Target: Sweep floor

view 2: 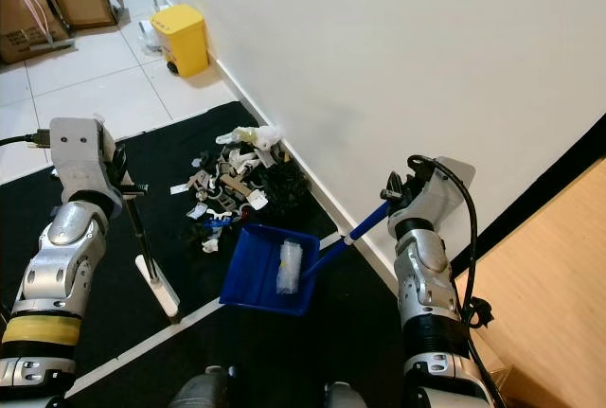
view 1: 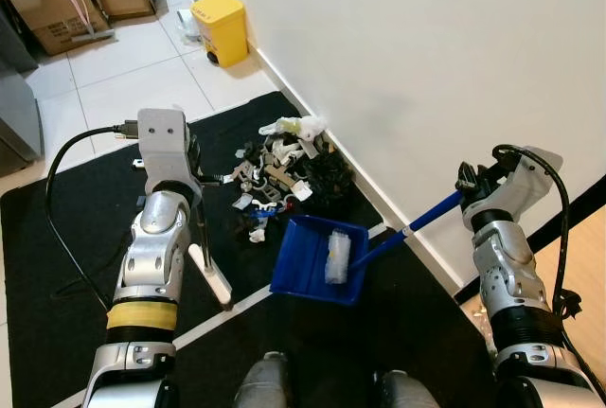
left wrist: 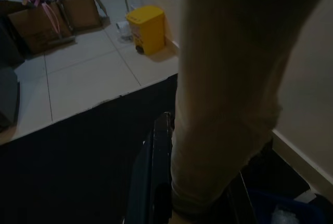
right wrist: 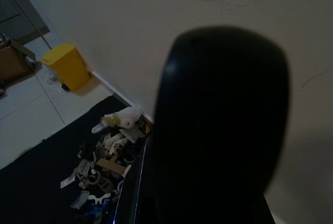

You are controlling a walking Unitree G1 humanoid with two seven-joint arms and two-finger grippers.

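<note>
The right pincer (view 1: 466,184) sits at the upper end of a blue handle (view 1: 421,220) that slopes down to a blue dustpan (view 1: 317,258) resting on the black mat (view 1: 76,228); its dark fingers are in view, closed around the handle. Inside the dustpan lies one pale crumpled piece (view 1: 338,255). Just beyond the pan's open edge, against the foot of the white wall (view 1: 426,67), is a heap of litter (view 1: 289,167) in black, white and tan scraps, too jumbled to name piece by piece; a white crumpled bit (view 1: 301,126) tops its far end. The left pincer (view 1: 194,181) is held over the mat beside the heap, with a thin dark rod running down from it to a white bar (view 1: 210,275) lying on the mat, apparently a broom head; the fingers themselves are masked by the silver forearm, so their grip cannot be made out. The left wrist view is dim and largely blocked by a blurred pale shape close to the lens; the right wrist view is likewise blocked by a dark rounded mass. Farther off stand a yellow bin (view 1: 221,27) by the wall and cardboard boxes (view 1: 57,6), cut by the frame's edge, on the white tiled floor (view 1: 123,77).
</note>
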